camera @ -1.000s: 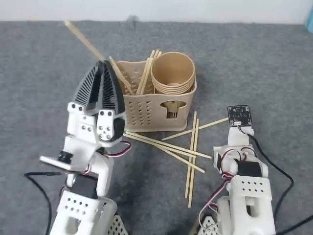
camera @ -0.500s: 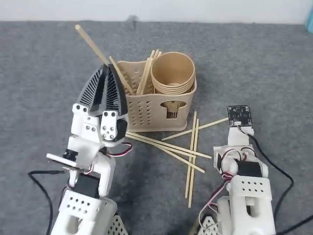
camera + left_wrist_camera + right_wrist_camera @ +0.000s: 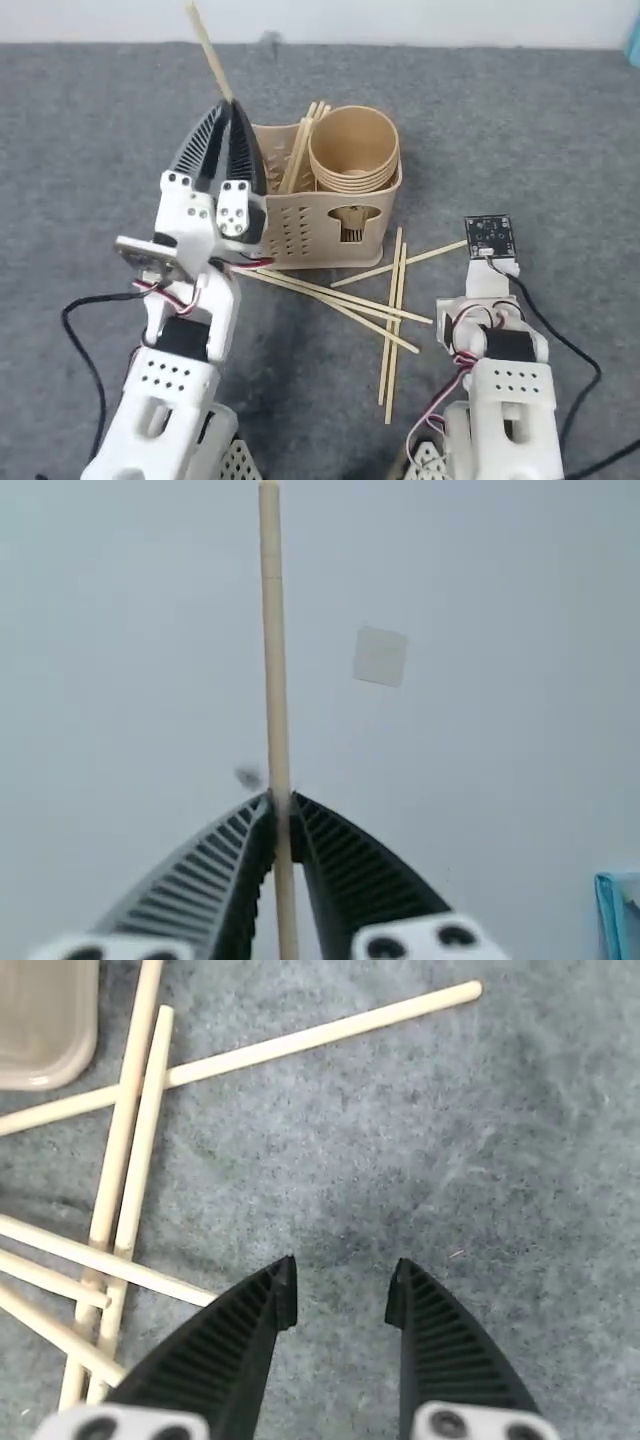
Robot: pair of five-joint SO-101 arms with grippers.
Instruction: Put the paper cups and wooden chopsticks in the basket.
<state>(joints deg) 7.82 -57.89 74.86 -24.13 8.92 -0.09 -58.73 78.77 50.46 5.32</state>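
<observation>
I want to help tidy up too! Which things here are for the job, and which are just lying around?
For the job: basket, paper cups stacked in it, chopsticks in the basket, loose chopsticks on the grey mat, held chopstick pinched in the left claw.

Just lying about: blue thing at the high view's edge, pale square on the wall.

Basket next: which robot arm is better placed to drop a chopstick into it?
Left. The left end effector is shut on a pale wooden chopstick right beside the beige perforated plastic basket. The right end effector is open, holding nothing, over the grey carpet beside loose chopsticks.
</observation>
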